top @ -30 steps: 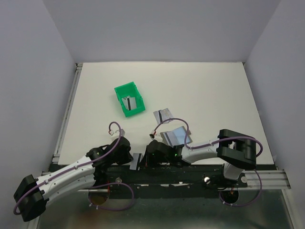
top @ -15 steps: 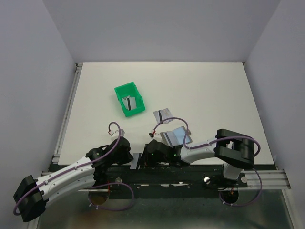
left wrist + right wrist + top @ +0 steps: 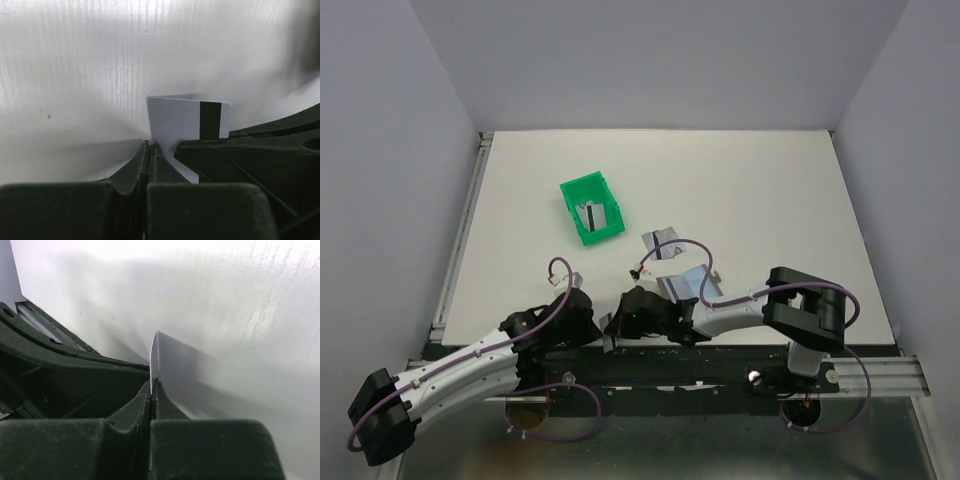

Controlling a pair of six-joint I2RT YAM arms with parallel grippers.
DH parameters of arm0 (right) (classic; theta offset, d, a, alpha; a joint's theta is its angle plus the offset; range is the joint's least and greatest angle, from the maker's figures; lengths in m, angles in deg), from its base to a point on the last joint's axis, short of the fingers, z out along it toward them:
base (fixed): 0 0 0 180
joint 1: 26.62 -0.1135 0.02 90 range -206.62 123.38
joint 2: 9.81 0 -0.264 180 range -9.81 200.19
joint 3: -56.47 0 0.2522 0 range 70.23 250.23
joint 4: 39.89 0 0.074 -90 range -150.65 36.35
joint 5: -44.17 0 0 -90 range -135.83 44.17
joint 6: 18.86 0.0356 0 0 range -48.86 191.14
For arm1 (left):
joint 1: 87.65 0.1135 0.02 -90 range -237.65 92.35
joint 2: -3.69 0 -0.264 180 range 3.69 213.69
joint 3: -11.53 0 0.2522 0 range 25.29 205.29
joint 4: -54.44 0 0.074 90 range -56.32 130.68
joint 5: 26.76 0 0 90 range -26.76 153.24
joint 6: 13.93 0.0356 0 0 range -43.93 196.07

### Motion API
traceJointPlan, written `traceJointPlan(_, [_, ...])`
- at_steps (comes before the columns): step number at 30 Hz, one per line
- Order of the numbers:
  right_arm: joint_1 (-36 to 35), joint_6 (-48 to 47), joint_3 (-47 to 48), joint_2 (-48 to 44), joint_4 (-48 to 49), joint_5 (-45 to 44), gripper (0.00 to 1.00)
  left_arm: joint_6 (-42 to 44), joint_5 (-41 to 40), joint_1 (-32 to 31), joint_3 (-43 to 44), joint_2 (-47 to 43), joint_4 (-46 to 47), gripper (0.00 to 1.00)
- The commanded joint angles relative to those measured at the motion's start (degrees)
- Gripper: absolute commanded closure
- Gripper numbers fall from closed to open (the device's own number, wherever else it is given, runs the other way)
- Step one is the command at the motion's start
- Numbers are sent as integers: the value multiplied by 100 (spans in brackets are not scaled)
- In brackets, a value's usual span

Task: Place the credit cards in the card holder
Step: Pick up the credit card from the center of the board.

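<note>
A whitish credit card [image 3: 175, 122] with a dark stripe stands on edge near the table's front edge, between my two grippers. My right gripper [image 3: 152, 385] is shut on it, and the card [image 3: 154, 352] shows edge-on in its jaws. My left gripper [image 3: 150, 147] is shut, its tips at the card's lower left corner; I see nothing between them. In the top view the card [image 3: 608, 341] is mostly hidden between the left gripper [image 3: 590, 322] and the right gripper [image 3: 618, 325]. The card holder [image 3: 688, 284] lies open right of them. A second card [image 3: 662, 240] lies behind it.
A green plastic bin [image 3: 577, 193] stands left of centre with another striped card [image 3: 591, 216] inside. The black mounting rail [image 3: 720, 362] runs along the table's front edge just in front of both grippers. A purple cable loops over the card holder.
My right gripper has moved only slightly, still closed at the card next to the left gripper. The left arm has barely moved.
</note>
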Motion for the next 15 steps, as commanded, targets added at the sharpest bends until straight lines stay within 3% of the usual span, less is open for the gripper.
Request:
traceJointPlan(1, [21, -155, 63, -214, 150, -257, 95, -53, 16, -55, -14, -163, -507, 96])
traceJointPlan(11, [346, -1201, 537, -1971, -2547, -907, 100, 350, -801, -46, 1321, -32, -964, 81])
traceJointPlan(15, [1039, -1508, 143, -3060, -2901, -567, 100, 851, -872, -37, 1954, 564, -605, 74])
